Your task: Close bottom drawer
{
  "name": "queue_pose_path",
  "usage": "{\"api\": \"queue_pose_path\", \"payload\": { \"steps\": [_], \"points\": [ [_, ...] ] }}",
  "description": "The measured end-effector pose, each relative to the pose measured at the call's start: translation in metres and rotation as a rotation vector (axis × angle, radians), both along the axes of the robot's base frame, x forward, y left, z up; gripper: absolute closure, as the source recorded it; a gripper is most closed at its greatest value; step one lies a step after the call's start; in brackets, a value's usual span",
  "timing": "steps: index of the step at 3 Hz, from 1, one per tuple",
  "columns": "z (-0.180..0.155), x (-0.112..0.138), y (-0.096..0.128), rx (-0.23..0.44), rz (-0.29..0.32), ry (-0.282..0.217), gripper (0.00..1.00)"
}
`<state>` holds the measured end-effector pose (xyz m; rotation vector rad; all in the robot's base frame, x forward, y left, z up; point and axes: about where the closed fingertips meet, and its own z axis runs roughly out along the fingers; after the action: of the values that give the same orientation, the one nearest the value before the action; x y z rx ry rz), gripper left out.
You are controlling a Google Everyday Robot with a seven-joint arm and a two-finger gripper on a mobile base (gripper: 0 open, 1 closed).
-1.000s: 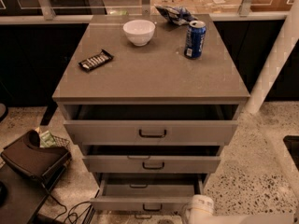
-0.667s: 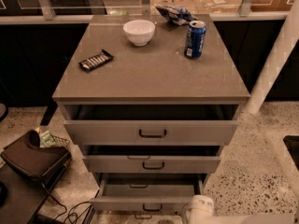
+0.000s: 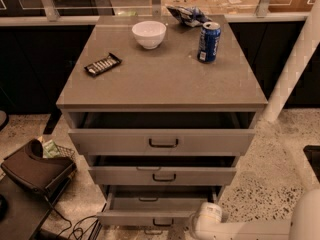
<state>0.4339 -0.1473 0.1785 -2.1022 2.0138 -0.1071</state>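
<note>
Little motion marks the last second: the bottom drawer (image 3: 131, 217) sits pulled out as far as before, lowest in the cabinet. The gripper (image 3: 206, 219) has edged left, low in the view and just right of the drawer's front. Whether it is apart or together cannot be told. Nor can it be told how far closing has got. Open floor (image 3: 260, 184) lies on the right, while a dark bag (image 3: 32, 170) and cables (image 3: 75, 228) crowd the left.
</note>
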Motion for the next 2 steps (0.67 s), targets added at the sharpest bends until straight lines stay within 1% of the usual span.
{"api": "queue_pose_path", "payload": {
  "steps": [1, 2],
  "points": [
    [-0.018, 0.013, 0.012, 0.010, 0.025, -0.007, 1.00],
    [-0.034, 0.025, 0.024, 0.020, 0.067, -0.019, 1.00]
  ]
}}
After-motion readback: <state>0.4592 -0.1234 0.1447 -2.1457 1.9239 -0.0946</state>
